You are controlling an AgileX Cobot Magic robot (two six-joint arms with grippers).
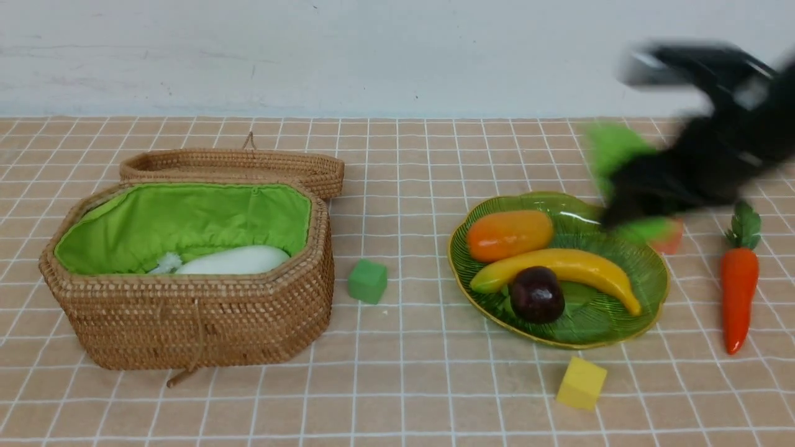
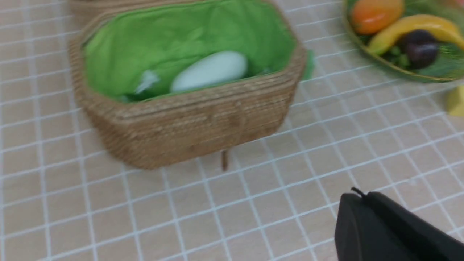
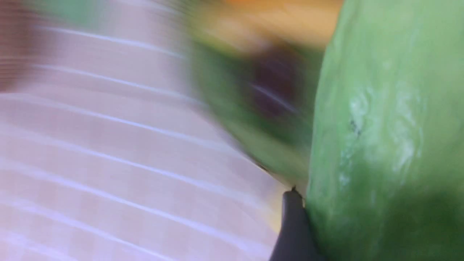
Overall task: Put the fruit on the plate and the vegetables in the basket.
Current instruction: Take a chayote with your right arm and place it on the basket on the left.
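Holding light-green gourd (image 3: 380,127) in right gripper (image 1: 630,189) | toy fruits (image 1: 559,268) on green glass plate (image 1: 658,292) | white radish (image 1: 239,259) in wicker basket (image 1: 205,323) | orange carrot (image 1: 739,292) pending

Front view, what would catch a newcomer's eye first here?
At far right, a blurred black right gripper grips a light-green ridged gourd. Beside it, a wide green glass plate with gold rim holds an orange oval mango, curved yellow banana and dark-purple mangosteen. At left, a brown wicker basket with green lining holds a white oblong radish.
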